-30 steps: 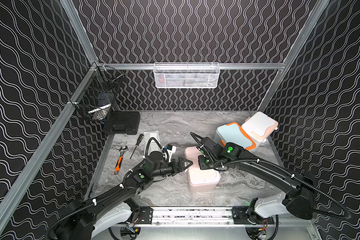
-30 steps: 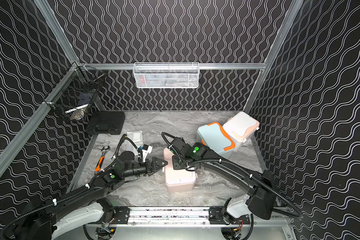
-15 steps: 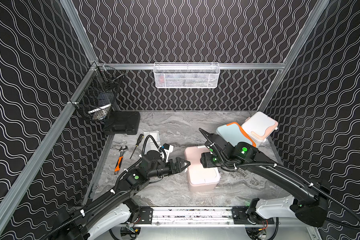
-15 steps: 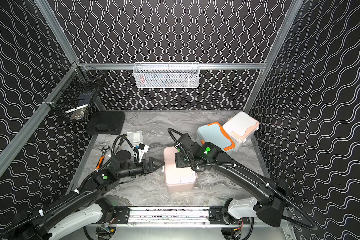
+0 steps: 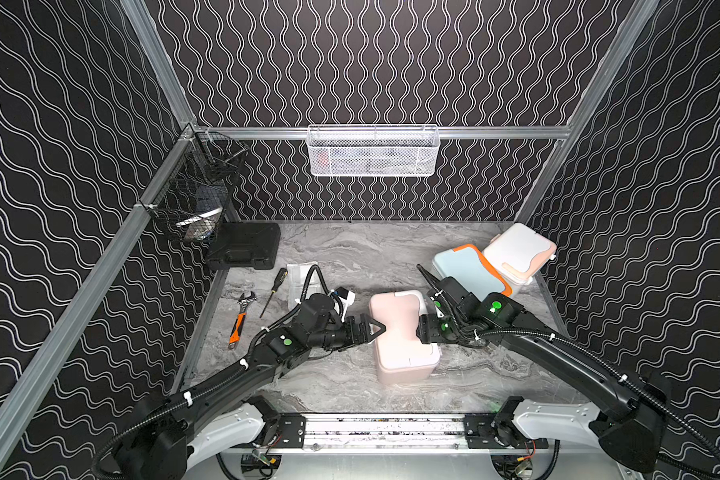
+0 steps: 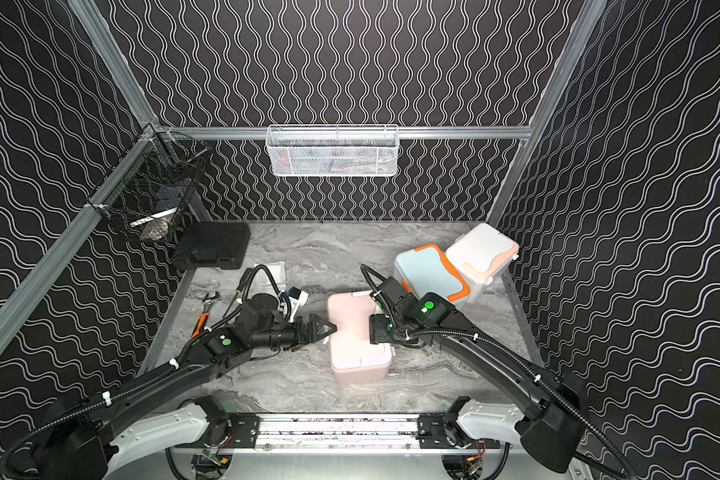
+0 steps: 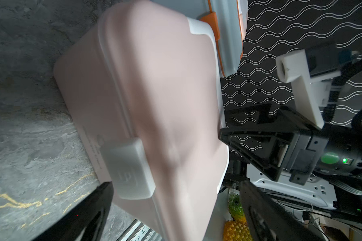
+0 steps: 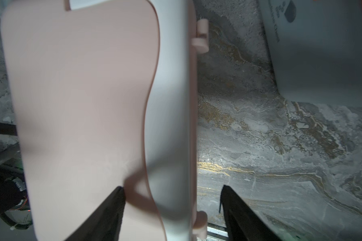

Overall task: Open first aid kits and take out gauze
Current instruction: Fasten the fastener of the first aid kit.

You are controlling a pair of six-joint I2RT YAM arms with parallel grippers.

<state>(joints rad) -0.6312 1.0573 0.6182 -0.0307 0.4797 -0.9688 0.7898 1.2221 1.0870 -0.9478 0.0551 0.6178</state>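
While the pink kit (image 5: 400, 332) sits shut near the front middle of the marble table (image 5: 371, 253), we've got a gripper on each flank. The left gripper (image 5: 376, 329) is spread wide at one side. The right gripper (image 5: 424, 334) is open too, fingers straddling the kit's white rim without pinching it. Back right, the blue-grey kit (image 5: 466, 270) and white kit (image 5: 518, 253) stand side by side, lids down. We also spot a gauze packet (image 5: 298, 276) beside the screwdriver (image 5: 273, 286).

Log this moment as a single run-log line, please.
pink kit: lid shut | left tool: open, beside kit | right tool: open, astride kit's right edge
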